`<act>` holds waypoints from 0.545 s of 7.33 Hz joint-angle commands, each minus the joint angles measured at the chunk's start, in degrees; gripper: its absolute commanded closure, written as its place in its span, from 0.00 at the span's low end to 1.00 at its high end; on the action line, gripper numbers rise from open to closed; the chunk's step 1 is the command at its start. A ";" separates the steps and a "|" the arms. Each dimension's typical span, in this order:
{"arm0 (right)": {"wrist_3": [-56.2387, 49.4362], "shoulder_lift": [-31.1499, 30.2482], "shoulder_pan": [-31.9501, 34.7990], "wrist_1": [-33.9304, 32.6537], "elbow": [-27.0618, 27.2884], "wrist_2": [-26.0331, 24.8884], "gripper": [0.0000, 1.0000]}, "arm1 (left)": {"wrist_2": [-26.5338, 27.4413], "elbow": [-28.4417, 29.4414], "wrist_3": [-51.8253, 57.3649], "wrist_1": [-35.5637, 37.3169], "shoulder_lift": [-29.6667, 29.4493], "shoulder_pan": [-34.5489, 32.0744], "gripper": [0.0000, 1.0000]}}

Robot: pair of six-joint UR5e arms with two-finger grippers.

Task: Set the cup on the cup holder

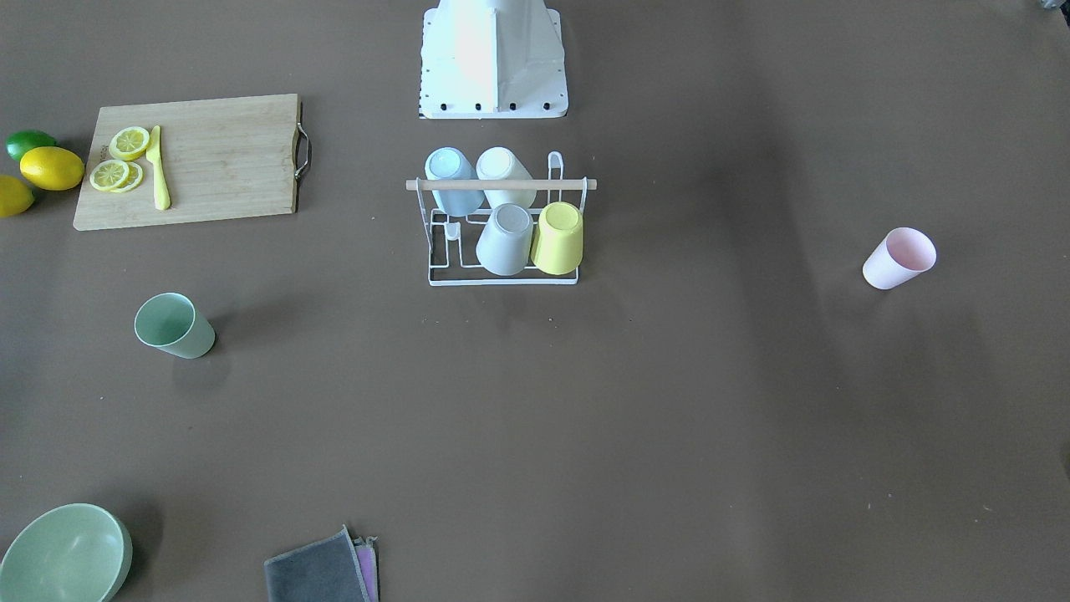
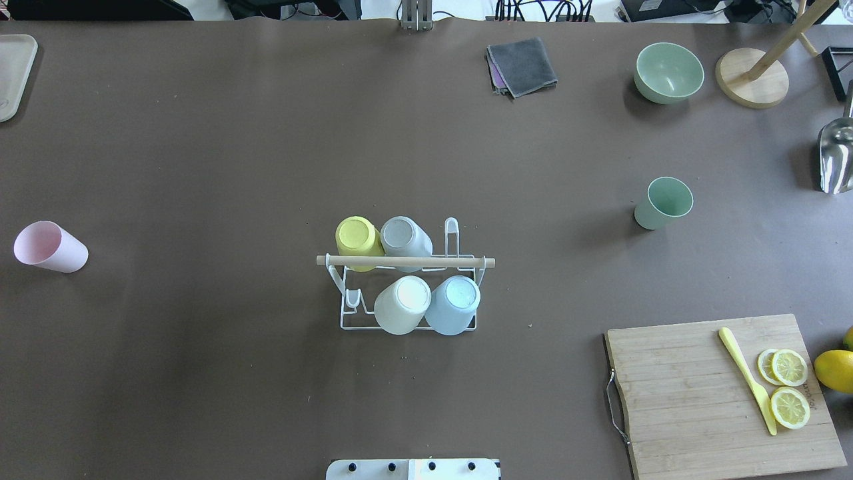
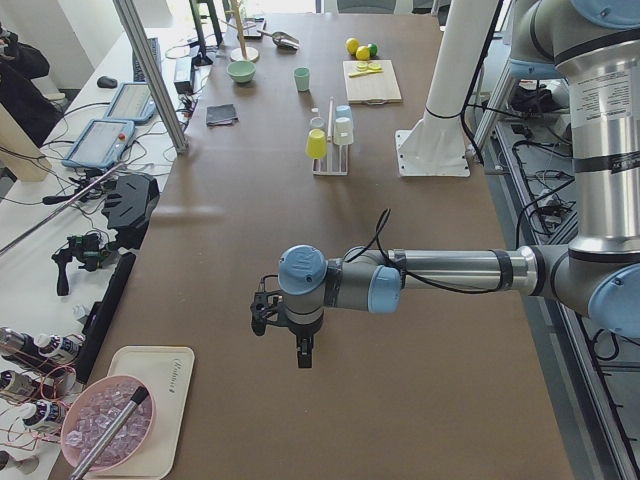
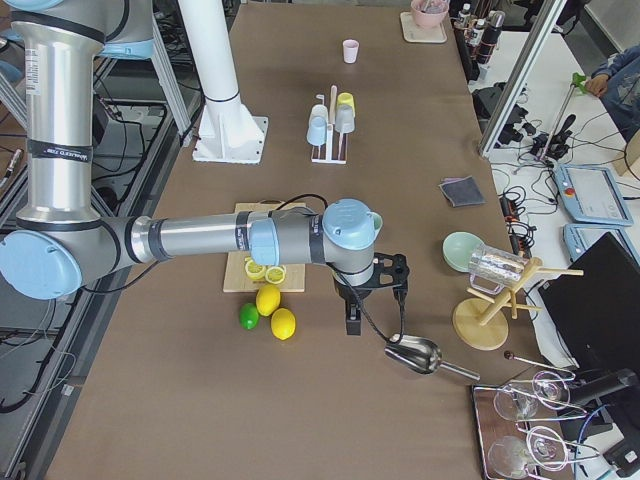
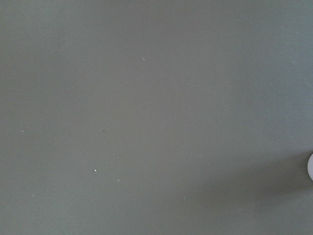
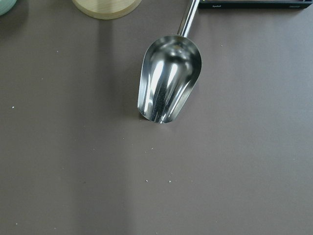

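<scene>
The white wire cup holder [image 2: 406,261] with its wooden rod stands mid-table, also in the front view [image 1: 501,185]. It carries upside-down yellow [image 2: 358,240], grey [image 2: 403,239], white [image 2: 402,305] and blue [image 2: 453,305] cups. A pink cup [image 2: 50,247] stands at the far left, a green cup [image 2: 663,203] at the right. My left gripper [image 3: 300,350] hovers over bare table beyond the pink cup. My right gripper [image 4: 353,320] hovers beside the lemons. I cannot tell whether either is open or shut.
A cutting board [image 2: 706,400] holds lemon slices and a yellow knife [image 2: 746,380]. Lemons and a lime [image 4: 265,312] lie beside it. A green bowl [image 2: 668,72], grey cloth [image 2: 523,65], wooden stand [image 2: 752,77] and metal scoop [image 6: 168,81] lie along the far edge.
</scene>
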 commanded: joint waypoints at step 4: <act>0.23 0.39 -0.04 -0.56 0.74 -0.30 0.00 | -0.33 -0.09 0.09 0.09 -0.09 0.15 0.01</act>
